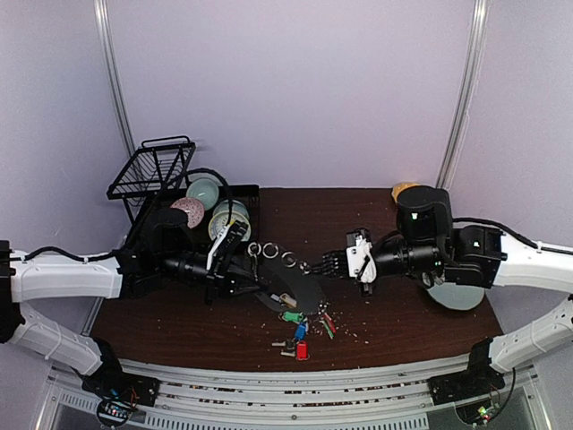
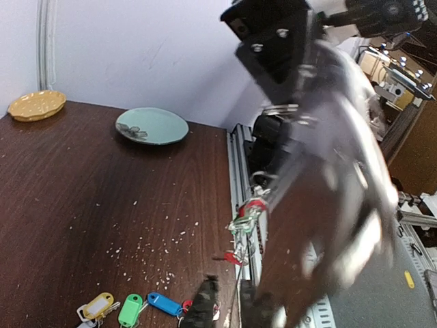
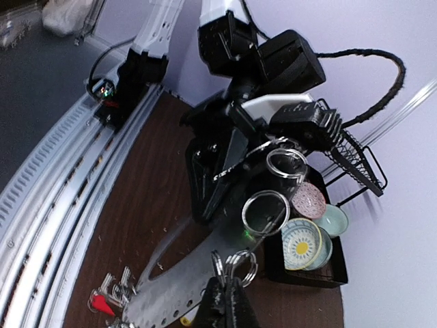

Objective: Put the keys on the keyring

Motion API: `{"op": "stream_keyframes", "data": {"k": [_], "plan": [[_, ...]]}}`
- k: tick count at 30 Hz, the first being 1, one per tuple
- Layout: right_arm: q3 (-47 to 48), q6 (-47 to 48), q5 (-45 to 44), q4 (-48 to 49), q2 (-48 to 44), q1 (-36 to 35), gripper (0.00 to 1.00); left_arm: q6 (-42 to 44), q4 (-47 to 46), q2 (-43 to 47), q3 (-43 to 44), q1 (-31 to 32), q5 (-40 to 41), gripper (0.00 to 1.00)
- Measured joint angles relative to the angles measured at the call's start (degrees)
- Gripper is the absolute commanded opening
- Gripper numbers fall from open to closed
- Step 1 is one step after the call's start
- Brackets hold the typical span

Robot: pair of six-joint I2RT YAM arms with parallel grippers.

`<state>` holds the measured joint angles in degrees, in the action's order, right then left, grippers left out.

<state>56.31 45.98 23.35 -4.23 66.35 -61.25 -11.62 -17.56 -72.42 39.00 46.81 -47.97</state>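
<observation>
- Two sets of fingers meet at mid-frame in the top view, left fingers (image 1: 240, 265) and right fingers (image 1: 329, 263) both clenched, each seemingly on one end of the keyring (image 1: 270, 252).
- Held as a short chain of linked loops, raised off the table (image 1: 394, 313) between the two arms; probably stretched this way to keep one loop steady while the other side works a key on.
- Keys (image 1: 295, 327) with coloured tags lying loose on the table just below the loops, at lower centre, within easy reach of either arm; none visibly gripped.
- Seen from the right wrist: two large clear loops (image 3: 266, 212) hanging by the left arm's tip, plus smaller silvery rings pinched right at its own fingers at the bottom edge.
- Seen from the left wrist: yellow, green and blue tags (image 2: 136, 307) in a row at lower left, a green plate (image 2: 151, 126) and a yellow dish (image 2: 36, 104) at upper left.
- Blurred there: the opposite arm filling the right half, so exact contact cannot be told from that view.
</observation>
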Motion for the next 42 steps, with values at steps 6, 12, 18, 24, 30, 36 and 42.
{"op": "stream_keyframes", "data": {"k": [6,12,18,24,30,36,42], "plan": [[-4.26,-16.74,10.54,14.14,0.2,2.78,0.0,-0.28,-1.36,0.79,-1.84,-0.33,4.33,0.74],[-6.54,-31.78,15.19,24.28,0.37,4.37,0.0,3.8,-1.42,14.32,-9.31,-0.37,14.67,0.9],[-6.86,-41.53,16.52,29.62,2.64,4.57,0.0,8.61,0.26,27.19,-11.41,-0.37,25.81,0.61],[-7.65,-45.81,15.32,35.91,4.74,3.61,0.0,13.22,2.64,22.64,-0.55,2.69,27.17,0.53],[-7.96,-38.25,14.05,38.53,5.2,0.66,0.0,20.81,4.09,17.44,5.99,7.52,23.98,0.5],[-7.93,-19.37,10.62,35.45,5.35,-2.4,0.0,31.69,10.47,14.08,10.16,7.52,20.44,0.5],[-4.7,-3.61,7.56,31.91,6.97,-2.69,0.0,39.23,13.57,15.23,10.12,7.52,18.78,0.48]]}}
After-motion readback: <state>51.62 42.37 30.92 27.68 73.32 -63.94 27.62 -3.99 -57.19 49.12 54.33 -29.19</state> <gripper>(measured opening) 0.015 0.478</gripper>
